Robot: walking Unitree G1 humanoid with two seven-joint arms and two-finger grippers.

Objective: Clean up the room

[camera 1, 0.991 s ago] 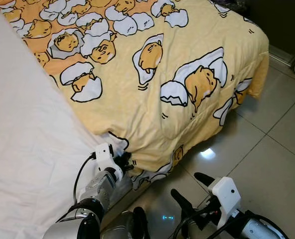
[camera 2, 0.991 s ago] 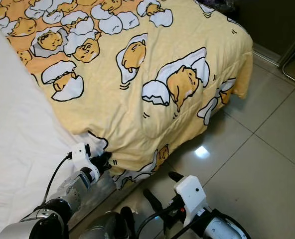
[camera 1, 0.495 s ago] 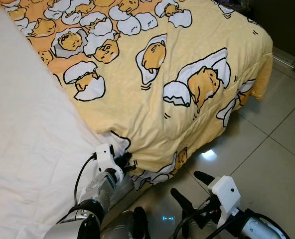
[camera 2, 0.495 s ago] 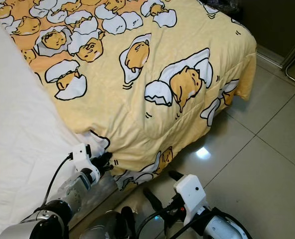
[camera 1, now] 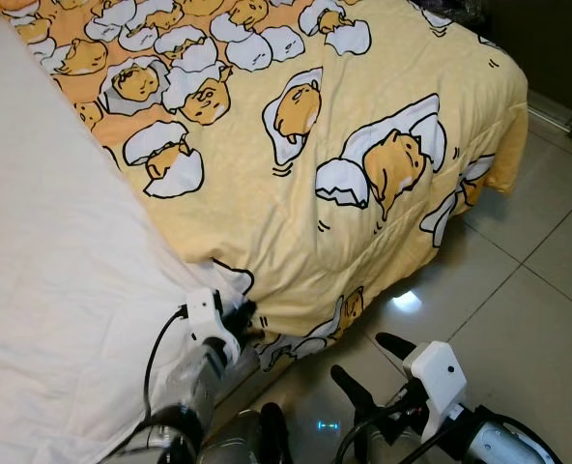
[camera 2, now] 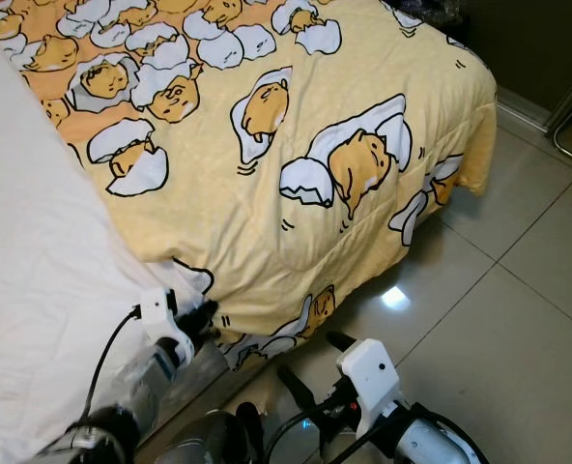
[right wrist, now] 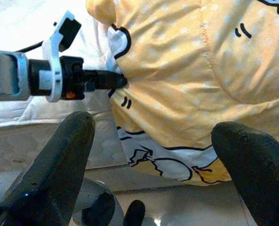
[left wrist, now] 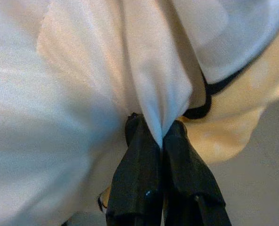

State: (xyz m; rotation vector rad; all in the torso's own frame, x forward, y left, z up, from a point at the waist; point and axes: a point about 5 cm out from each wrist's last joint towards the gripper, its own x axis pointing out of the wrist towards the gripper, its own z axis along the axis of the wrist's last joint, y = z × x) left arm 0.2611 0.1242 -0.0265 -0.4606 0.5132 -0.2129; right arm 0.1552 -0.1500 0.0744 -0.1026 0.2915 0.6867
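- Right end effector [camera 1: 365, 365]: nearest the camera, high over the tiled floor [camera 1: 528, 290], fingers spread wide, holding nothing. In the right wrist view its two black fingers [right wrist: 59, 160] frame the hanging edge of the comforter, well apart from it.
- Left end effector [camera 1: 245, 314]: at the bed's near edge, fingers pinched together on a fold of fabric. In the left wrist view the pads [left wrist: 139, 155] are clamped on white cloth with a black outline and yellow just beside it, so it reads as the comforter's edge at a printed white patch.
- Yellow comforter [camera 1: 344, 193]: cartoon egg-character print, spread over the far half of the bed, its lower edge draped off the mattress side toward the floor. The corner near the left end effector is bunched up where it meets the white bed sheet [camera 1: 54, 319].
- White bed sheet: covers the robot's-left part of the bed, lightly wrinkled, bare of the comforter.
- Floor: glossy light tiles, a bright light reflection [camera 1: 403, 301] just beside the comforter's hanging edge.
- Far right: dark wall base beyond the bed's foot corner [camera 1: 503, 106].
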